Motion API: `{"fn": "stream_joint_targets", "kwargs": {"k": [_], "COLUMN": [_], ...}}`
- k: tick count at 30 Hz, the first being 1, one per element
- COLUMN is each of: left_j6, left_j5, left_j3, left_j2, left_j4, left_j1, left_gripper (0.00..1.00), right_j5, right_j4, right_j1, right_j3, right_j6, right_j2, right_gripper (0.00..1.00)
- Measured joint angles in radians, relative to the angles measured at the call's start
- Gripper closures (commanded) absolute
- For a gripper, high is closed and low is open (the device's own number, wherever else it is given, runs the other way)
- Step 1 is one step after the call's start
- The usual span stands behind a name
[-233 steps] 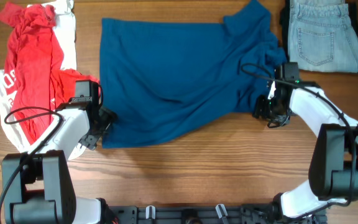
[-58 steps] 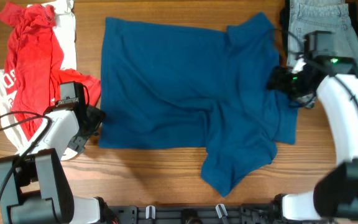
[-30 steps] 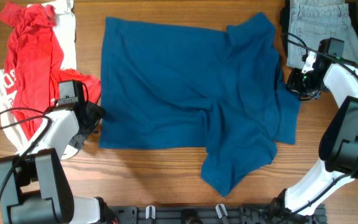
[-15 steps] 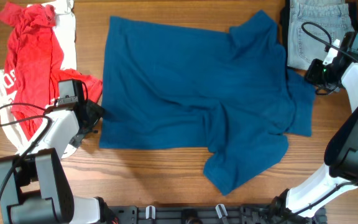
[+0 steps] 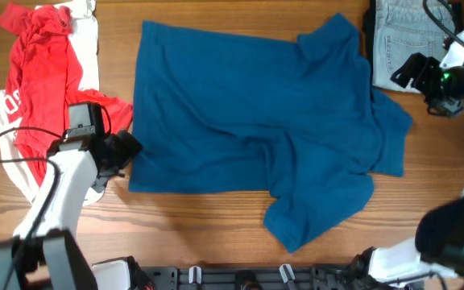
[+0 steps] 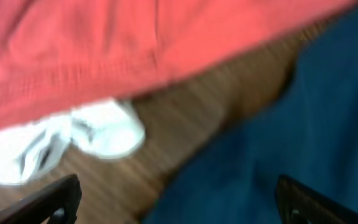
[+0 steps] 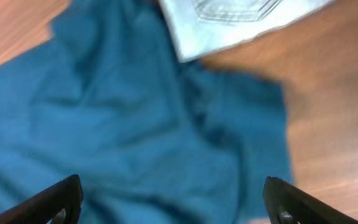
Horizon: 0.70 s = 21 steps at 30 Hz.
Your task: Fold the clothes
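Note:
The clothes, a dark blue short-sleeved shirt [image 5: 248, 121], lie spread across the middle of the table, with a lower flap bunched toward the front. My left gripper [image 5: 133, 150] hovers open at the shirt's lower left corner; in the left wrist view the blue edge [image 6: 309, 124] lies between its wide-apart fingers [image 6: 58, 202]. My right gripper [image 5: 405, 72] is raised at the far right, open and empty, above the right sleeve. The right wrist view looks down on the blue fabric [image 7: 135, 124] between spread fingertips [image 7: 291, 202].
A red shirt with white print [image 5: 43, 80] lies heaped at the left, close to my left arm; its red cloth [image 6: 135, 37] and a white bit [image 6: 104, 127] fill the left wrist view. Folded light blue jeans [image 5: 413, 44] sit at the back right, by the sleeve.
My right gripper pulled the right sleeve outward to the right, then opened, let it go and rose toward the right edge. The left arm shifted slightly; its jaws stayed open.

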Motion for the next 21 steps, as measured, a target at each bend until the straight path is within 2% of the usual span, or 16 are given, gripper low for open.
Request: {"fn": "stream_joint_targets", "kwargs": {"k": [6, 13, 21], "left_j6": [-0.003, -0.167, -0.352], "left_j5": [0.072, 0.116, 0.092], "left_j3": [0.007, 0.008, 0.008], "left_j2": [-0.029, -0.029, -0.019], "left_j4": [-0.143, -0.282, -0.266], "left_j1": [0.0, 0.0, 0.0], "left_gripper": [0.08, 0.12, 0.25], "right_j5": [-0.033, -0.037, -0.037], "right_j4": [-0.058, 0.066, 0.106], "right_j1": [0.122, 0.231, 0.251], "right_j3": [0.004, 0.004, 0.004], "right_j6": [0.043, 0.116, 0.178], "right_j2": [-0.058, -0.032, 0.006], "right_gripper": [0.06, 0.05, 0.06]}}
